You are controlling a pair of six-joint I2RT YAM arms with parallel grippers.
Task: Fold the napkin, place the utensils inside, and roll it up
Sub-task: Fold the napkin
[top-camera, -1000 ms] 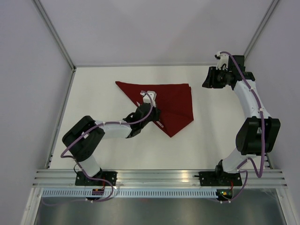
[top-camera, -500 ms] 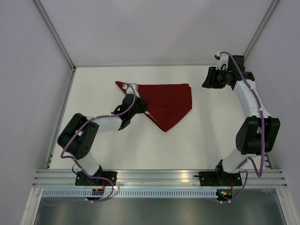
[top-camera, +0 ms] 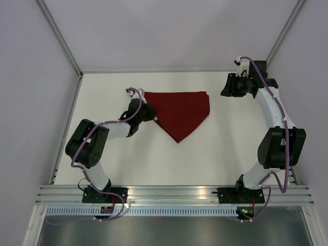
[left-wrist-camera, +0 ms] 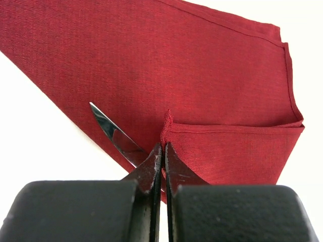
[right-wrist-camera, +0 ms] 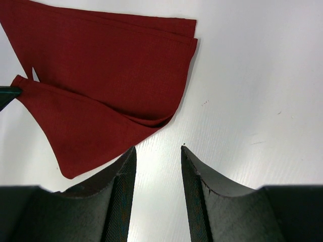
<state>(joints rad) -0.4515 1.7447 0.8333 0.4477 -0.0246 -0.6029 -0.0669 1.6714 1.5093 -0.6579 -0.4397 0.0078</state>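
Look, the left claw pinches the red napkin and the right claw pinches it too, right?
Only half. The left gripper pinches the napkin, but the right gripper is open and holds nothing, away from it; the right wrist view shows it.

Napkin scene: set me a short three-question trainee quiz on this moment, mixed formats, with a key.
1. Fill in: in the left wrist view, the only part of the knife that shows is its ____.
2. Pick one. The left jaws are pinching: A the knife's blade; B a hemmed edge of the napkin; C nothing.
3. True or false: the right jaws are shut on the napkin.

Key
1. blade
2. B
3. False. The right jaws stand open above the table, beside the napkin, and hold nothing.
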